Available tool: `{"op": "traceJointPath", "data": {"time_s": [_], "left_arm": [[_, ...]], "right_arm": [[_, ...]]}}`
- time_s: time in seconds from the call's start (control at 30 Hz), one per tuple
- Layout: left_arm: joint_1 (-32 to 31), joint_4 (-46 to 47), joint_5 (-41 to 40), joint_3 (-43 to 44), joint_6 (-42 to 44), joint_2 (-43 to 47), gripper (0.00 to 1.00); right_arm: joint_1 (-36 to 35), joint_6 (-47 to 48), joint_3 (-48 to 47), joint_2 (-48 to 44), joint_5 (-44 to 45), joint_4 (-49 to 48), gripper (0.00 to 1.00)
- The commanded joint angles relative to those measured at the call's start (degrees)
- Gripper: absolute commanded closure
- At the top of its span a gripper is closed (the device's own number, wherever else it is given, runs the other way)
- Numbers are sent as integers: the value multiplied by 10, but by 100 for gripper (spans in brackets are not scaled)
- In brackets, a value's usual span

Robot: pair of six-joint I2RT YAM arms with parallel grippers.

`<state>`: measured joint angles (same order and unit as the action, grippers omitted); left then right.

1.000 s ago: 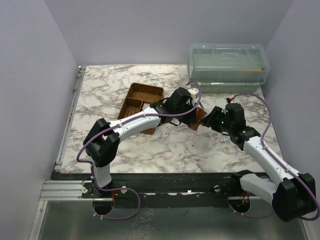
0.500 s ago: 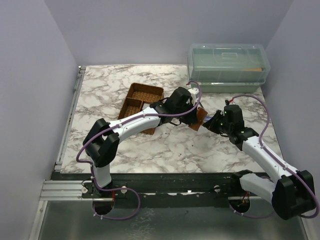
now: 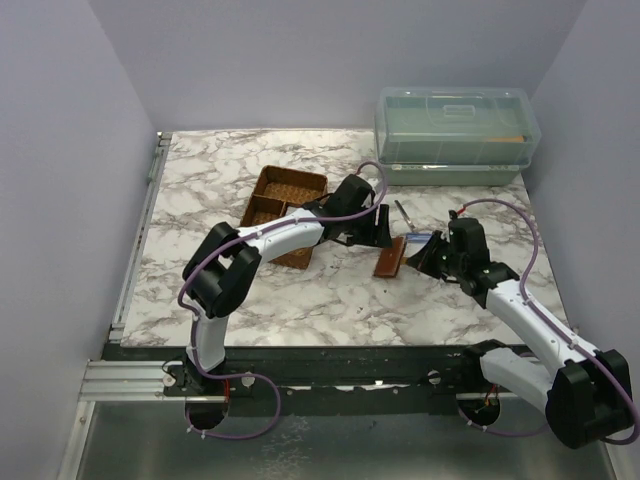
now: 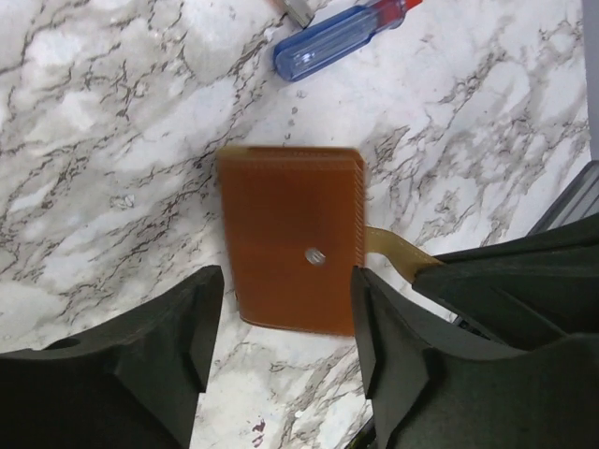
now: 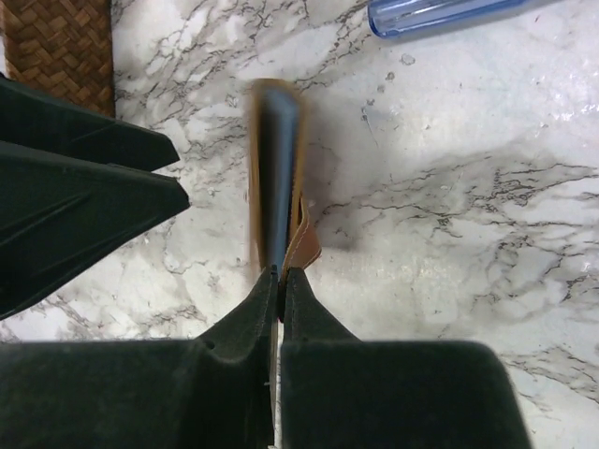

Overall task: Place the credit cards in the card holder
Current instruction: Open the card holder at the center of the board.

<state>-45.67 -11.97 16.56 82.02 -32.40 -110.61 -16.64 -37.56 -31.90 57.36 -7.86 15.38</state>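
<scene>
The brown card holder [image 3: 390,258] hangs tilted on edge just above the marble, between the two arms. In the left wrist view its stitched face with the small snap [image 4: 290,248] points at the camera. My left gripper [image 4: 285,327] stands open just short of it, touching nothing. My right gripper [image 5: 281,273] is shut on the holder's thin strap, and that view shows the card holder [image 5: 276,168] edge-on and blurred. In the top view the right gripper [image 3: 420,250] sits right of the holder and the left gripper [image 3: 375,228] sits left of it. The credit cards are out of view.
A blue-handled screwdriver [image 4: 337,37] lies just beyond the holder, and its handle also shows in the right wrist view [image 5: 440,14]. A brown woven divided basket [image 3: 285,195] stands to the left under the left arm. A clear lidded bin [image 3: 455,130] stands at the back right.
My left gripper opened, let go of the card holder and drew back to the left. My right gripper closed on the holder's strap, and the holder came down and nearer.
</scene>
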Motion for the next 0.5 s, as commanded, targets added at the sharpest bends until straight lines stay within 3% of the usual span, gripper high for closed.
{"op": "traceJointPath", "data": {"time_s": [0.0,0.33,0.47], "left_arm": [[-1,4,15,1,-21,-6,33],[-12,-11,43,17,4,-12,22],[-29,-38,10,34,36,-18,20]], "right_arm": [[1,-8,-10,8,-13,26,100],[1,-6,-31,5,-38,30,100],[1,-5,-45,1,-29,46,100]]}}
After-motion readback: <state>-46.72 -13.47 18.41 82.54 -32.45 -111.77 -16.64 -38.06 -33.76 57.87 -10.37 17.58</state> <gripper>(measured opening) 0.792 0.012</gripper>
